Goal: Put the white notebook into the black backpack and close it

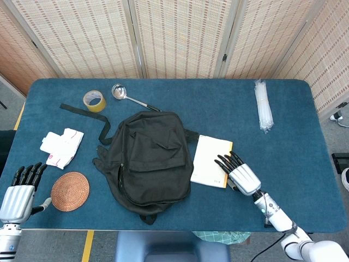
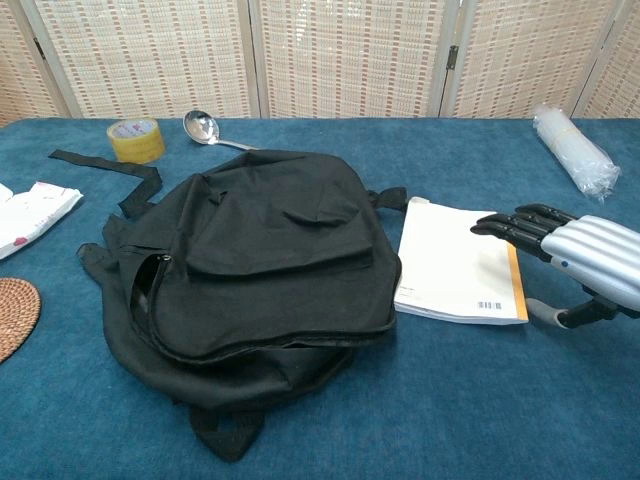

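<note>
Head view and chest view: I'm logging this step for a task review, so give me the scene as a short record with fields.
notebook: white notebook flat on the table, left edge against the backpack
backpack: black backpack lying flat, zipper partly open on its left side
right hand: right hand fingers extended, fingertips on the notebook's right edge
left hand: left hand at the table's near left corner, holding nothing
other items: woven coaster, tape roll, ladle
task state: notebook not yet inside

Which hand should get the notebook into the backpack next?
Right. The right hand already rests its fingers on the notebook, which lies against the backpack. The left hand sits at the table's near left corner, far from both.
</note>
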Motion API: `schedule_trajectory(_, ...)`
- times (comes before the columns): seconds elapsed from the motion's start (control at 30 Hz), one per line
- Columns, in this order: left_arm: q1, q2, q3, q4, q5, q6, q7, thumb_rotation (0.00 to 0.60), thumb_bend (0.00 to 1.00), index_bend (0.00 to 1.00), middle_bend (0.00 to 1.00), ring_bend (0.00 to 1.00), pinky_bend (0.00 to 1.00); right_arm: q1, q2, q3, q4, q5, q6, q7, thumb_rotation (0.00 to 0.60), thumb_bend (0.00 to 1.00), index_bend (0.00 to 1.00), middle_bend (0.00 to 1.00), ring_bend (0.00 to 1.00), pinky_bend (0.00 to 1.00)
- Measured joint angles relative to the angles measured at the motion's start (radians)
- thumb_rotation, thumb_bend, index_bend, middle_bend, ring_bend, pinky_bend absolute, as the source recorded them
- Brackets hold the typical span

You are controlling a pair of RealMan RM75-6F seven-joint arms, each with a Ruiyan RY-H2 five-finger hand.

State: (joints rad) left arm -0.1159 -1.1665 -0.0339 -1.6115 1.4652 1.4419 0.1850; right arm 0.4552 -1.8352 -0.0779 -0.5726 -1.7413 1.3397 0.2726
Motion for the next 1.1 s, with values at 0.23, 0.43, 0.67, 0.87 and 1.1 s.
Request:
schedule_trajectory(0.23, 0.000, 0.000, -0.001, 0.002, -0.002, -0.001, -0.004, 0.600, 0.26, 0.12, 0.09, 0.10, 0.00, 0.038, -0.058, 0.015, 0.057, 0.008, -0.001, 0.032, 0.600, 0.55, 0.10, 0.15, 0.18, 0.09)
schedule_trajectory(0.43, -0.001, 0.001, -0.001, 0.003, -0.001, 0.000, -0.009, 0.600, 0.26, 0.12, 0.09, 0.10, 0.00, 0.084, -0.078, 0.028, 0.071, 0.015, -0.021, 0.022, 0.600, 0.55, 0.10, 0.15, 0.18, 0.10)
schedule_trajectory(0.67, 0.000, 0.002, -0.001, 0.001, -0.001, 0.002, -0.012, 0.600, 0.26, 0.12, 0.09, 0.10, 0.00, 0.145, -0.064, 0.049, 0.005, 0.028, -0.074, -0.031, 0.600, 0.55, 0.07, 0.12, 0.17, 0.11)
schedule_trajectory(0.87, 0.005, 0.005, 0.000, 0.003, -0.005, 0.004, -0.017, 0.600, 0.26, 0.13, 0.09, 0.10, 0.00, 0.168, -0.045, 0.057, -0.067, 0.040, -0.095, -0.061, 0.600, 0.55, 0.07, 0.13, 0.16, 0.11)
schedule_trajectory(1.1, 0.000, 0.006, -0.001, 0.002, -0.004, -0.002, -0.017, 0.600, 0.26, 0.13, 0.09, 0.10, 0.00, 0.170, -0.035, 0.063, -0.097, 0.057, -0.098, -0.070, 0.600, 0.43, 0.27, 0.14, 0.17, 0.12)
